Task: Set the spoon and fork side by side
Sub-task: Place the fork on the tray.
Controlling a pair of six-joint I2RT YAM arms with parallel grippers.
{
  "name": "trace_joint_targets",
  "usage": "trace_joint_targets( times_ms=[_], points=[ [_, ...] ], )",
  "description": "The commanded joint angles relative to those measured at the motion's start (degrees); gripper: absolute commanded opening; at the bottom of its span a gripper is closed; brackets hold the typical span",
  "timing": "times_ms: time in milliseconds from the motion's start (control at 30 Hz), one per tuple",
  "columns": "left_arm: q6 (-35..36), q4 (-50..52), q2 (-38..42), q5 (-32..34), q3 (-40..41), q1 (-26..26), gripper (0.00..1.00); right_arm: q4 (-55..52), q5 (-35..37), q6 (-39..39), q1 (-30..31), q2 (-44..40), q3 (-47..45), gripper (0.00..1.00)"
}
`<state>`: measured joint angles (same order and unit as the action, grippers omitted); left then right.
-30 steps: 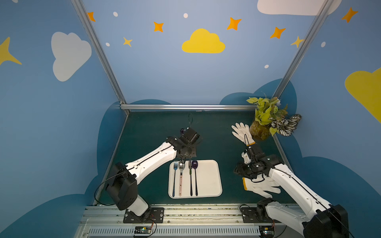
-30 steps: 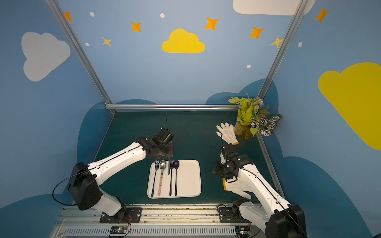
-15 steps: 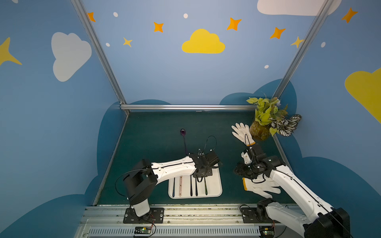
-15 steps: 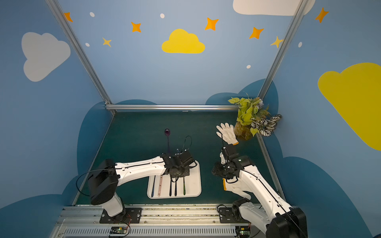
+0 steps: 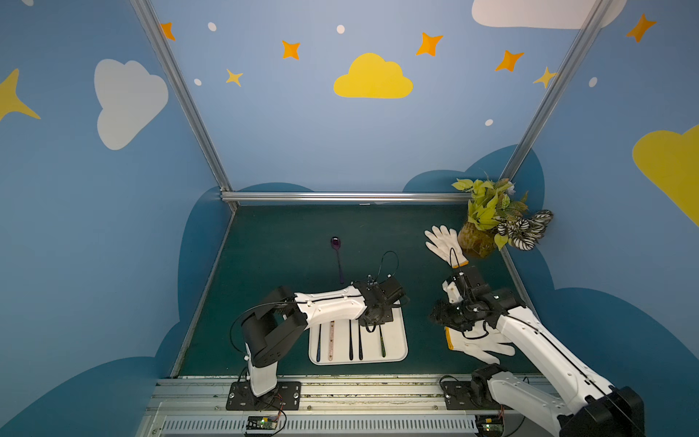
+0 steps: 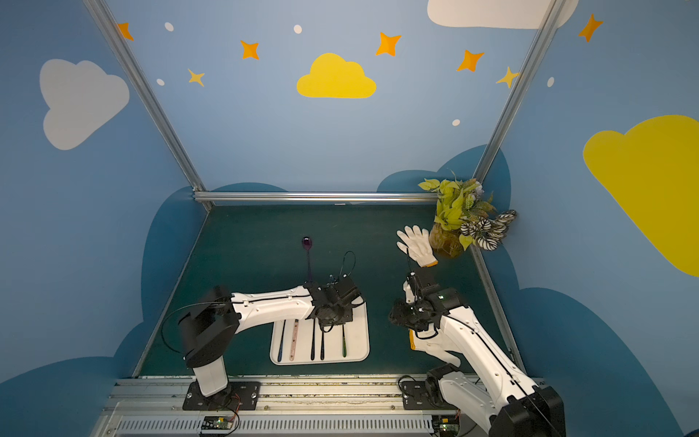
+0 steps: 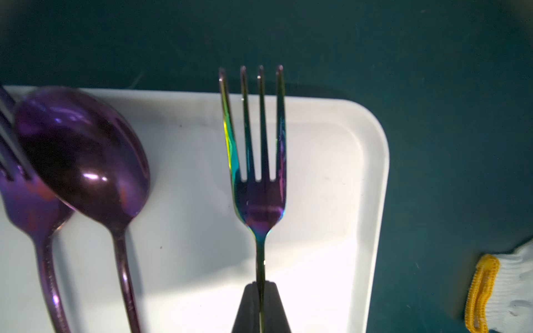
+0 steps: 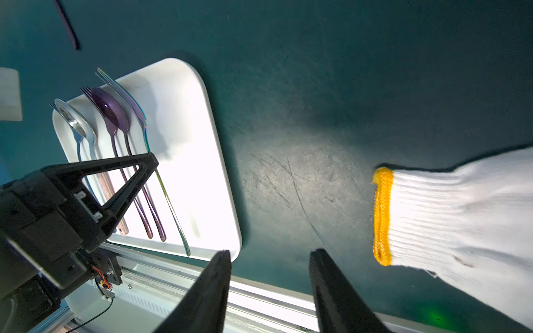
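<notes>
My left gripper [image 7: 261, 285] is shut on the thin handle of an iridescent fork [image 7: 256, 161] over the right part of the white tray [image 7: 357, 178]; its tines reach past the tray's far rim. In both top views the fork's green handle [image 5: 382, 342] [image 6: 344, 344] lies right of the other cutlery, under the left gripper [image 5: 378, 323]. A purple spoon [image 7: 83, 155] and a purple fork [image 7: 26, 196] lie together on the tray. Another purple spoon [image 5: 336, 257] [image 6: 307, 257] lies on the green mat behind the tray. My right gripper [image 8: 269, 253] [image 5: 438, 316] stands open and empty over the mat.
A silver spoon [image 8: 75, 121] with another fork lies at the tray's left. A white glove [image 8: 461, 213] lies under the right arm, and a second glove [image 5: 442, 242] lies by the potted plant [image 5: 488, 223] at the back right. A metal rail [image 5: 340, 386] runs along the front.
Over the last second my left arm swung from behind the tray to low over its right part. A purple spoon now lies on the mat behind the tray. The right arm stayed put.
</notes>
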<state>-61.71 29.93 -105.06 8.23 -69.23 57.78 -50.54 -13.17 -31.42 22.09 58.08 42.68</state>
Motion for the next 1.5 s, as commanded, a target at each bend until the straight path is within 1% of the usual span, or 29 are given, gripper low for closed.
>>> trace_joint_targets(
  times_ms=[0, 267, 467, 633, 767, 900, 1033, 1133, 1267, 1367, 1467],
  points=[
    [2.33, 0.17, -0.4, -1.31, 0.06, -0.51, 0.03, -0.75, -0.26, 0.57, -0.21, 0.06, -0.23, 0.5],
    [3.89, 0.48, -0.98, -3.02, 0.56, -1.65, 0.03, -0.34, 0.04, -0.03, -0.2, 0.44, -0.14, 0.5],
    [3.62, 0.4, -1.57, -2.78, 0.92, -1.7, 0.03, -0.39, 0.25, -0.48, -0.2, 0.11, -0.5, 0.5],
    [3.89, 0.43, -2.58, -2.91, 0.89, -1.76, 0.07, -0.43, 0.41, -0.66, -0.27, -0.29, -0.75, 0.5],
    [3.71, 0.46, -2.91, -2.78, 1.18, -1.7, 0.14, -0.43, 0.51, -0.83, -0.27, -0.22, -0.93, 0.5],
    [3.76, 0.42, -3.05, -2.78, 1.22, -1.81, 0.23, -0.43, 0.7, -0.66, -0.2, 0.12, -0.85, 0.5],
    [4.15, 0.47, -2.26, -2.63, 0.89, -1.86, 0.34, -0.2, 0.76, -0.55, -0.2, 0.65, -0.54, 0.5],
    [4.46, 1.65, -0.14, -2.12, -0.47, -1.75, 0.45, 0.13, 0.74, -0.56, -0.2, 1.01, -0.2, 0.5],
    [5.9, 6.23, 4.61, 3.41, -3.86, -1.57, 0.54, 0.65, 0.74, -0.66, -0.21, 1.61, 0.17, 0.5],
    [7.97, 8.91, 7.65, 8.91, -6.32, -2.86, 0.62, 1.17, 0.45, -0.81, -0.2, 2.07, 0.37, 0.5],
    [11.89, 10.55, 8.91, 10.7, -7.3, -6.94, 0.68, 1.72, 0.21, -0.77, -0.2, 2.64, 0.72, 0.5]
  ],
)
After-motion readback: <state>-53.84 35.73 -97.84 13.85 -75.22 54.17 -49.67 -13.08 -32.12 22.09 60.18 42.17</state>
